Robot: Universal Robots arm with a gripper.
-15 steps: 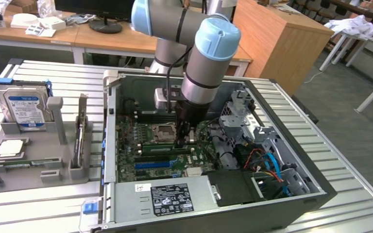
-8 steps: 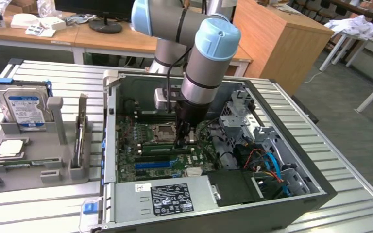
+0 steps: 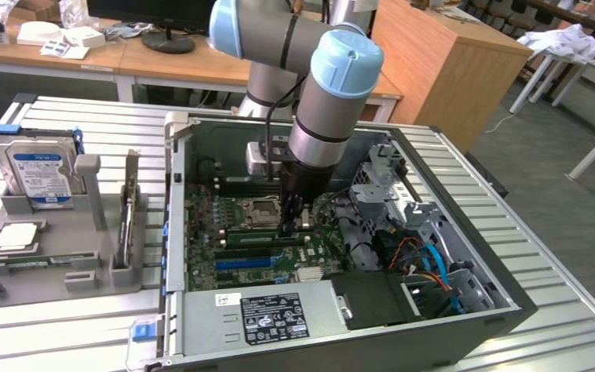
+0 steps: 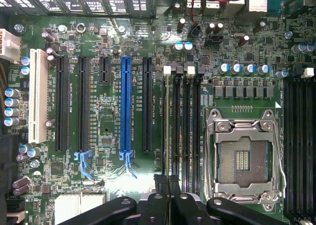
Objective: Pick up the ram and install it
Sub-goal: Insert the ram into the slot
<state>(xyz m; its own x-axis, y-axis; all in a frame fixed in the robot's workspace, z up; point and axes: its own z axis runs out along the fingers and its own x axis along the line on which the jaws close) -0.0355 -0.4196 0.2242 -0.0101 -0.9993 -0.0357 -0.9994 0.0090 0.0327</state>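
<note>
Inside the open computer case [image 3: 463, 329], the gripper [image 3: 295, 226] is clamping the ram [image 4: 168, 126] and holding it edge-down at the memory slots [image 4: 190, 126] beside the processor socket [image 4: 242, 158].

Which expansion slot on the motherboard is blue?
The blue slot, between a short black slot and a long black one; the rest are black or white.

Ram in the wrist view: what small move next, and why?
Probably ease straight down, slowly: the gripper pinches the ram edge-on, lined up along the memory slot nearest the expansion slots; whether it's seated isn't visible.
</note>
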